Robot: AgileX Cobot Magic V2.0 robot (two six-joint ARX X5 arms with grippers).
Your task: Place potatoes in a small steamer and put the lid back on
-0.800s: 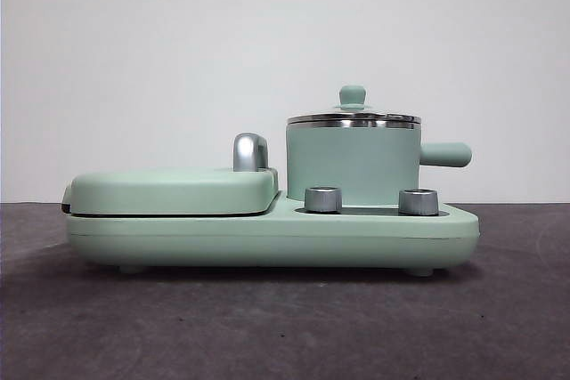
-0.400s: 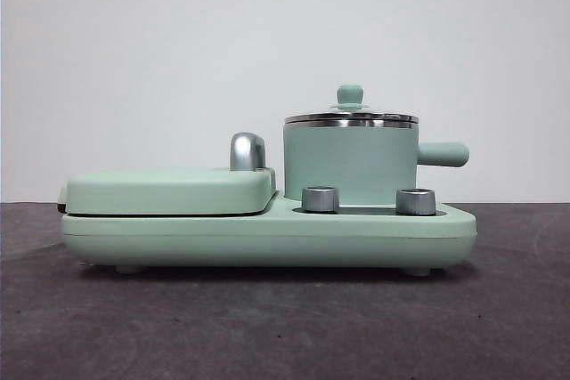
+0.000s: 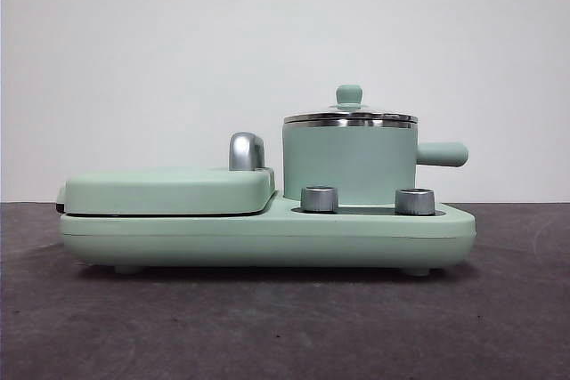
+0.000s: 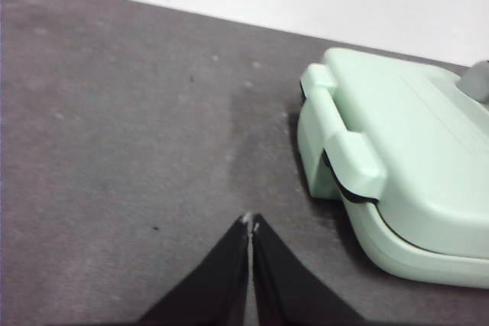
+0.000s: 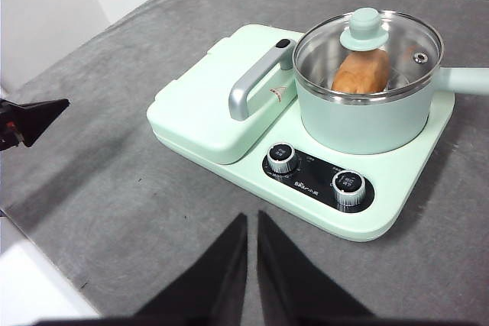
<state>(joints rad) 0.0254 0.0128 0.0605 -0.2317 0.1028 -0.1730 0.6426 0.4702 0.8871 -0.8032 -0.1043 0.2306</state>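
The oblong orange-brown piece of bread [image 5: 361,72] lies inside the small mint-green cylindrical steamer pot [image 3: 349,163], seen through the glass in the upper right of the right wrist frame. The round steel-rimmed lid with its mint knob [image 5: 367,33] sits on the pot's rim, apparently seated flat. The pot stands on the right half of the mint-green cooker base [image 3: 267,236], right of centre in the front frame, behind two steel dials [image 3: 320,199]. To its left lies the flat mint griddle cover [image 3: 169,190] with a chrome handle [image 5: 254,82]. The base rests on the dark grey counter [image 3: 267,327]. The right claw [image 5: 251,223] hangs in front of the cooker, jaws closed, empty. The left claw [image 4: 250,223] hovers beside the griddle end, jaws pressed together, empty.
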